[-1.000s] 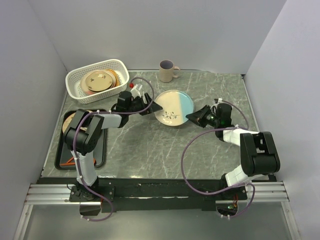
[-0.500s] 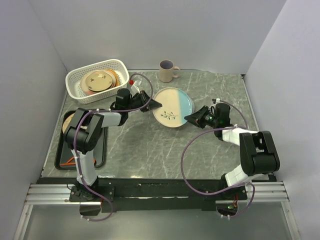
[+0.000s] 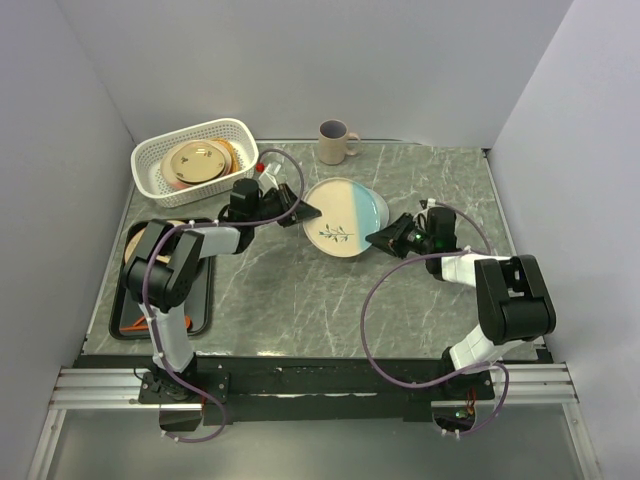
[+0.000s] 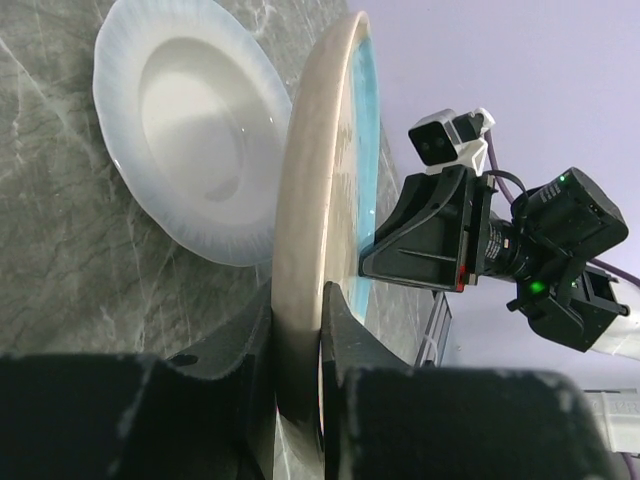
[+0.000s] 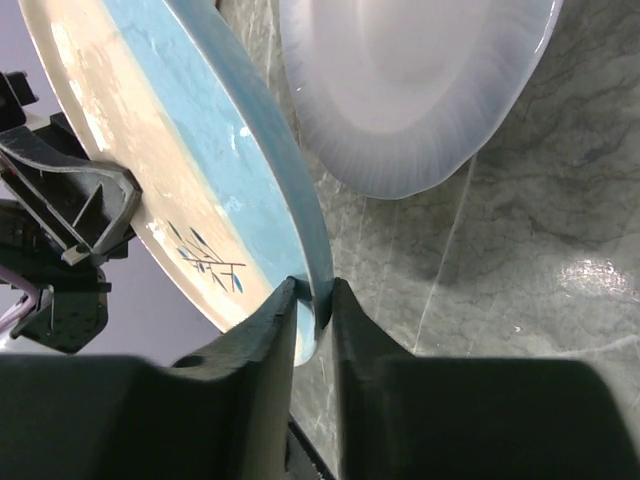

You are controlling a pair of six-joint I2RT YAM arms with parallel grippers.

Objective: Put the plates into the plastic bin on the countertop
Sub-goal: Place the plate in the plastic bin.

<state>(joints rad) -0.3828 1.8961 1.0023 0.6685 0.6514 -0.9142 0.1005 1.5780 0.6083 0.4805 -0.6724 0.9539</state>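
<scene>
Plate (image 3: 345, 216) pinched by left fingers (image 4: 240, 362), right fingers (image 5: 366, 360).

1. Twig plate (image 5: 200, 170): glazed ceramic look and glossy. The blue half carries small pale flecks in the glaze. The cream half is smooth, and its rim edge looks duller.
2. Pale plate (image 4: 185, 150): smooth glossy glaze with soft highlights in the well. The rim is faintly streaked.
3. Bench (image 5: 560, 270): marble-look slab, polished, with a bright glare patch near the pale plate.
4. Left pincer (image 4: 297, 330) and right pincer (image 5: 312, 300): black plastic, matt, faintly grainy.
5. Bin (image 3: 175, 192): white plastic with lattice walls and a low sheen.
6. Mug (image 3: 335, 142): smooth, ceramic look.
7. Tray (image 3: 198, 305): black and matt.
8. Cable (image 3: 375, 330): smooth purple-grey sheath.
</scene>
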